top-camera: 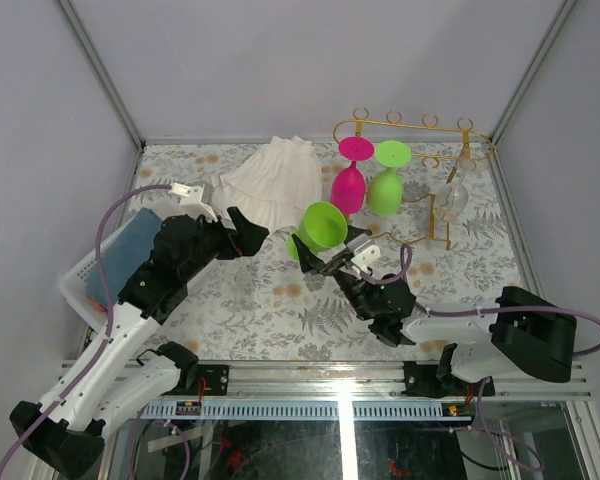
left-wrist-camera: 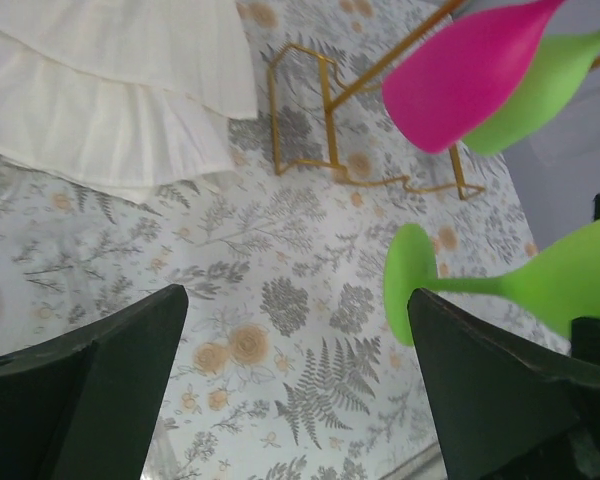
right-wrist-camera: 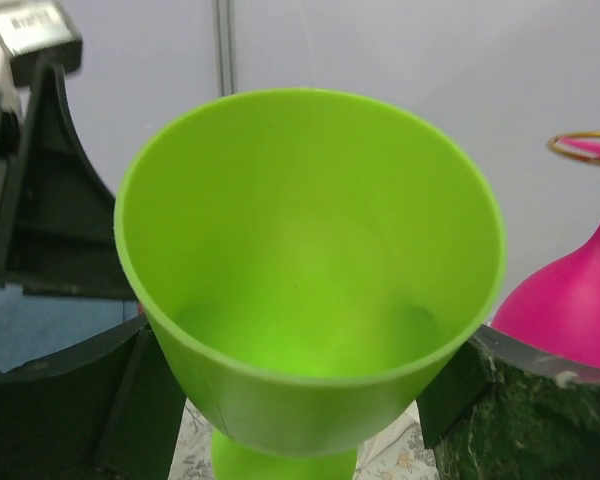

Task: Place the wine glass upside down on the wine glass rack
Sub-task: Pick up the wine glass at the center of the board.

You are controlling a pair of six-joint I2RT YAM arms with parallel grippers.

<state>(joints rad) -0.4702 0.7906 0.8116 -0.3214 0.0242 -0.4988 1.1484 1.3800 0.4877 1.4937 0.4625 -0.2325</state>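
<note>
1. Hand state. The right hand [top-camera: 335, 252] is clamped on the bowl of the lime-green plastic wine glass [top-camera: 323, 222], one finger at each side. In the right wrist view the open rim faces the wrist camera. The left hand [top-camera: 248, 232] is apart and holds nothing.

2. Location of the work item. The glass is held clear of the fern-patterned bench [top-camera: 280, 300], near its centre. The tall gold wire wine glass rack [top-camera: 412, 126] stands at the far right corner. A magenta plastic glass [top-camera: 348, 187] and a second lime-green glass [top-camera: 385, 190] hang from it, foot up.

3. Governing relation. The rack lies beyond the held glass and to its right, so I judge the right arm the nearer. The long axis of the glass is tilted: rim towards the right wrist, foot pointing left and down. I judge that the foot must be turned uppermost, then fed between rails to the right of the hanging glasses.
</note>
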